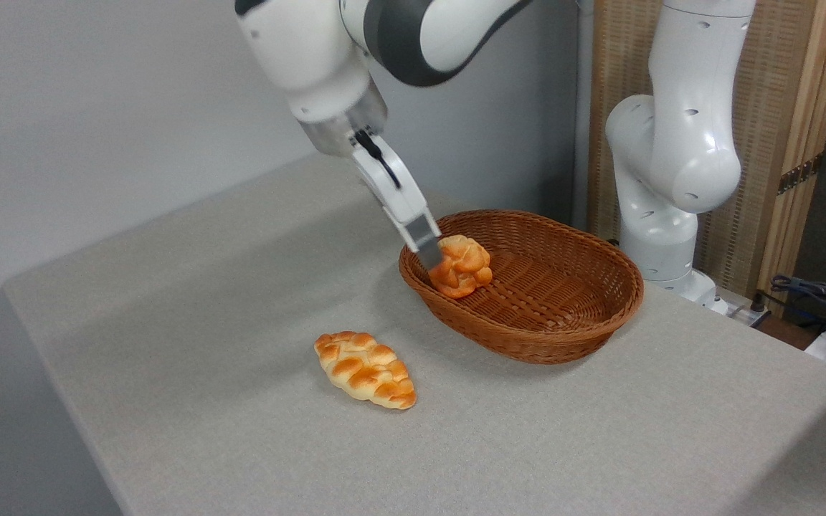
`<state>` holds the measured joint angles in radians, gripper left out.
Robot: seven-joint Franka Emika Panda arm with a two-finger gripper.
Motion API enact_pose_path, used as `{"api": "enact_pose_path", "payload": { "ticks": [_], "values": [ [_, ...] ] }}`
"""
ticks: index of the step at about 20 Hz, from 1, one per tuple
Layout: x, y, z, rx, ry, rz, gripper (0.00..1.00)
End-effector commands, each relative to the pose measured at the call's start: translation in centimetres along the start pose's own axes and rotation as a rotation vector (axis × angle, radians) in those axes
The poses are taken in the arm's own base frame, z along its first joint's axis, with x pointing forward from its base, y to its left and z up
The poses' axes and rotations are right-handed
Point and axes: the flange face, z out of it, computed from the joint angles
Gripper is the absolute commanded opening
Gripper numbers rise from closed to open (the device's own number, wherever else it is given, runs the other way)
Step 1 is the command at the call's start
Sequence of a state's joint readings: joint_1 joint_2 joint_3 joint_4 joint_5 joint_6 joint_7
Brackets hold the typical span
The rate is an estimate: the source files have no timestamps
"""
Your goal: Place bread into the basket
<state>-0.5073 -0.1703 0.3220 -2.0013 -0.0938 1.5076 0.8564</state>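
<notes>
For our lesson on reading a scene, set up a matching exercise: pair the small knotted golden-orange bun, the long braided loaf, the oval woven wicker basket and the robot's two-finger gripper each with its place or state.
Column one:
1. small knotted golden-orange bun
2. long braided loaf
3. oval woven wicker basket
4. two-finger gripper

Column two:
A. lies on the grey tablecloth, outside the basket
B. stands on the table at the right, by the arm's base
C. hangs over the basket's left rim
D. sits inside the basket at its left end

Pairs: 1-D, 2-A, 3-B, 4-C
</notes>
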Motion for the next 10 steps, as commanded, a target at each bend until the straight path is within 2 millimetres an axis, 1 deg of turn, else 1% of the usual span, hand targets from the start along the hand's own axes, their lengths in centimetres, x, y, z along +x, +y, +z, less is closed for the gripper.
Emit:
{"api": "enact_pose_path", "payload": {
  "ticks": [1,4,8,10],
  "values": [
    [0.2,-1.2,-4.1,0.157,0.104,-0.002,1.0],
    [0.3,-2.4,-5.5,0.295,0.129,-0.012,1.0],
    [0.9,-3.1,-6.2,0.34,0.157,-0.119,1.0],
    [0.9,-3.4,-6.6,0.36,0.16,-0.14,1.0]
  ]
}}
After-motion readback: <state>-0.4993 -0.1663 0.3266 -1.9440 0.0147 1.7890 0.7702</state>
